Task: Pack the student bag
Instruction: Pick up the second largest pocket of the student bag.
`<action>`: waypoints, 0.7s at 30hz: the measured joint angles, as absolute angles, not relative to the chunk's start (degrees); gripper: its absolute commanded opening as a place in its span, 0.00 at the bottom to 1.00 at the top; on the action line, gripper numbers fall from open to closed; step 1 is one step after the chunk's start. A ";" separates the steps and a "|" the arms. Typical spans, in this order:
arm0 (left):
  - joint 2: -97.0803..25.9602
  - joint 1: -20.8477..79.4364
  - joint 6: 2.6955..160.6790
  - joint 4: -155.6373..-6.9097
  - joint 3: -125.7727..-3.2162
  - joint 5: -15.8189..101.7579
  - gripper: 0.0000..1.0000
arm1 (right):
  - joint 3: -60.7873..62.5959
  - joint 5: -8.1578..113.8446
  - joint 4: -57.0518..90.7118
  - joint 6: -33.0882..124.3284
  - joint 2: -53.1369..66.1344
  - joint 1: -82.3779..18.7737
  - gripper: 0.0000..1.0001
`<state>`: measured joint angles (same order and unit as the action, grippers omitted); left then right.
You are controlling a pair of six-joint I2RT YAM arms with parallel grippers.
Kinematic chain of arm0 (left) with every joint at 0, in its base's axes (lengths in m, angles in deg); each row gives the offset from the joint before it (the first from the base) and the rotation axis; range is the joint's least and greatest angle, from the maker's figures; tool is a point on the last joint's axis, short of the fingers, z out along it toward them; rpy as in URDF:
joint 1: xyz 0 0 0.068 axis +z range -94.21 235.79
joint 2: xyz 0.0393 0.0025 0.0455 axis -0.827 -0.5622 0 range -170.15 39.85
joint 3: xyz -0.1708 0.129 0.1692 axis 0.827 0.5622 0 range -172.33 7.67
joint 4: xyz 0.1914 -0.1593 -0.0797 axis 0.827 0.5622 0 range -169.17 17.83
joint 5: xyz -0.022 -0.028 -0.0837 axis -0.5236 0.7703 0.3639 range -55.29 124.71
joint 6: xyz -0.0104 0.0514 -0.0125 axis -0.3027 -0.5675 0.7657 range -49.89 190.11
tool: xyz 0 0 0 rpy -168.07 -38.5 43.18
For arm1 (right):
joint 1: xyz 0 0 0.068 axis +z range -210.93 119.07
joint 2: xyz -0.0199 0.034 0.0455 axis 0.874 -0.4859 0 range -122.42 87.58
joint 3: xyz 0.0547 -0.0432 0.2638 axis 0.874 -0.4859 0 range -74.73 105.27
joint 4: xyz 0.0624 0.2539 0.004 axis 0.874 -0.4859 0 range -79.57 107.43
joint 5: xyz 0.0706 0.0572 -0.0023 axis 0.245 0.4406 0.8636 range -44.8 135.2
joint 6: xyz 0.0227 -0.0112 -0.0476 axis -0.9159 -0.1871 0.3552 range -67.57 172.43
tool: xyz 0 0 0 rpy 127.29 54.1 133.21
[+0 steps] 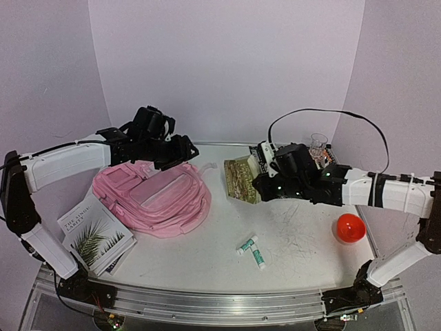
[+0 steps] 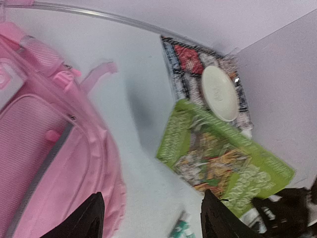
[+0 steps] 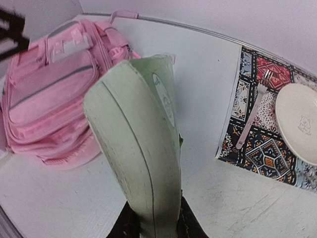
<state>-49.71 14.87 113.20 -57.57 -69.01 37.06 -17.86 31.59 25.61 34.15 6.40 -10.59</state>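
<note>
Student bag [image 2: 44, 148], beneath spread left pincer [image 2: 152, 210]

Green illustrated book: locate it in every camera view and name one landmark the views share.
Top external: the green illustrated book is at centre, just right of the pink fabric backpack.
Left wrist: it is at lower right, cover showing, below the patterned placemat.
Right wrist: it is in the centre foreground, seen edge-on, rising from the bottom edge.
Shared landmark: the backpack, left of the book in all three.
</note>
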 measured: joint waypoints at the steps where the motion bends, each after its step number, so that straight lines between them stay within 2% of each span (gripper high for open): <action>1: -49.76 14.87 110.85 -55.33 -69.18 35.72 0.69 | -18.81 32.45 26.17 32.02 7.79 -11.37 0.00; 10: -55.37 9.11 94.28 -38.66 -72.88 19.94 0.79 | -26.76 38.44 33.02 14.77 16.27 -17.19 0.00; 15: -61.15 4.34 90.22 -32.79 -75.60 11.19 0.83 | -30.07 40.45 36.79 8.22 17.18 -17.40 0.00; 21: -64.30 2.95 87.86 -28.16 -75.61 6.12 0.88 | -31.84 41.56 39.32 3.93 17.63 -17.40 0.00</action>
